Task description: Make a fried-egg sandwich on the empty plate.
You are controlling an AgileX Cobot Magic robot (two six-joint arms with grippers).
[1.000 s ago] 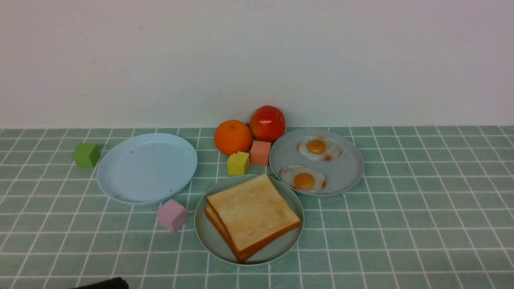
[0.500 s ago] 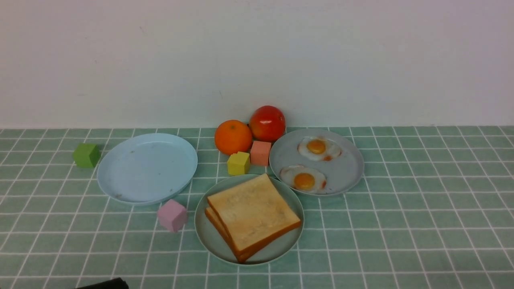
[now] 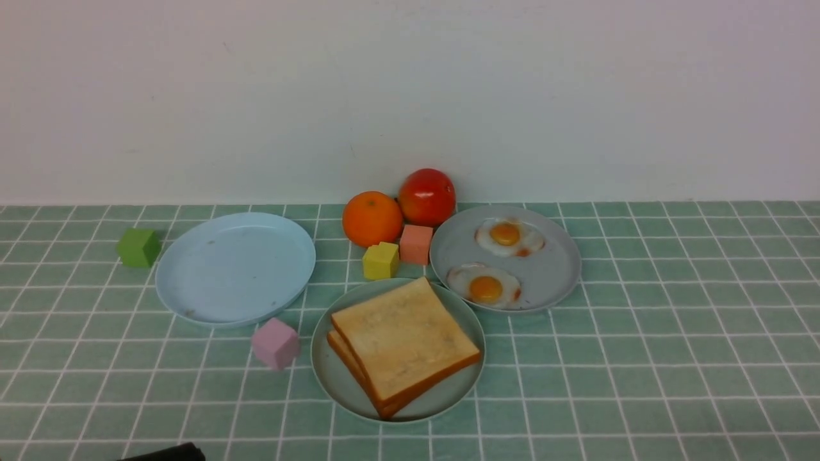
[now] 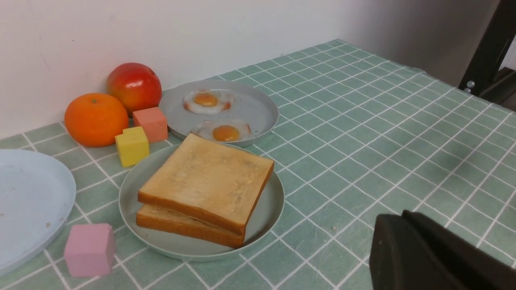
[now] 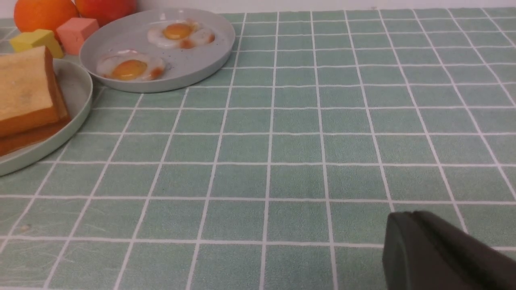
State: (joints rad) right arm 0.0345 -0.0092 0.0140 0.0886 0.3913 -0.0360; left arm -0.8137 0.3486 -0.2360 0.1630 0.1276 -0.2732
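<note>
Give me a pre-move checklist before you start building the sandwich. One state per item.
1. Target plate free: the light blue plate holds nothing. ok.
2. Bread accessible: two bread slices lie stacked on the green plate, nothing on top. ok.
3. Egg available: two fried eggs lie apart on the grey plate. ok.
4. Path from bread to light blue plate: the pink cube stands close by both plates and could be clipped on a low carry. not ok.
5. Grippers ready to grasp: left gripper and right gripper are both shut and hold nothing. not ok, open first.
</note>
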